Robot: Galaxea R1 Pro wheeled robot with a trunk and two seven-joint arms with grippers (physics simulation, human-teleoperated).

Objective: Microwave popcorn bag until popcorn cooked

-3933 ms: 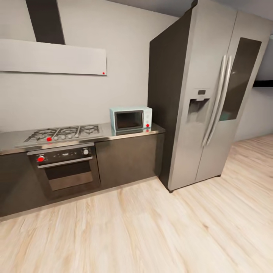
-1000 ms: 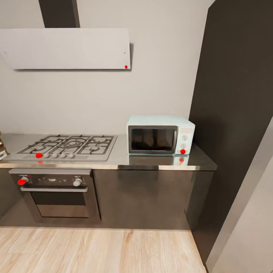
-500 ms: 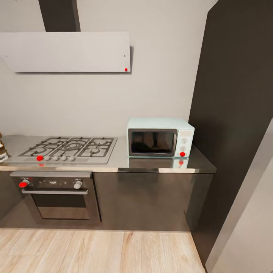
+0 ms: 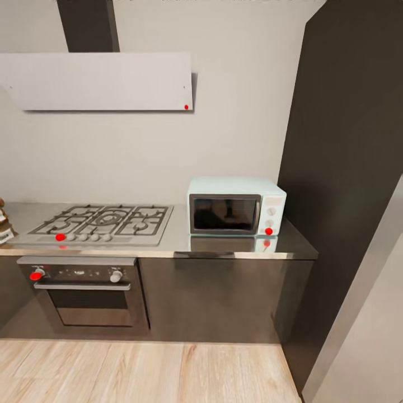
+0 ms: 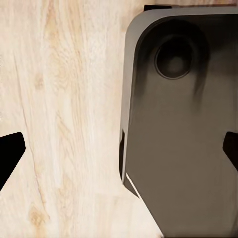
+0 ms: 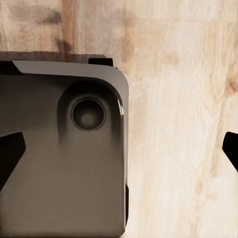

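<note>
Kitchen countertop (image 4: pixel 235 246), mint microwave (image 4: pixel 236 206) door shut, no readable writing

- The countertop (image 4: pixel 235 246), grey brushed steel, runs along the wall over dark glossy cabinet fronts (image 4: pixel 212 296).
- The microwave (image 4: pixel 236 206), pale mint with a dark glass door, stands on its right end, its reflection showing in the steel.
- A gas hob (image 4: pixel 101 222) with grates sits to the microwave's left.
- A tan object (image 4: pixel 3 224) stands at the far left edge, cut off by the frame.
</note>
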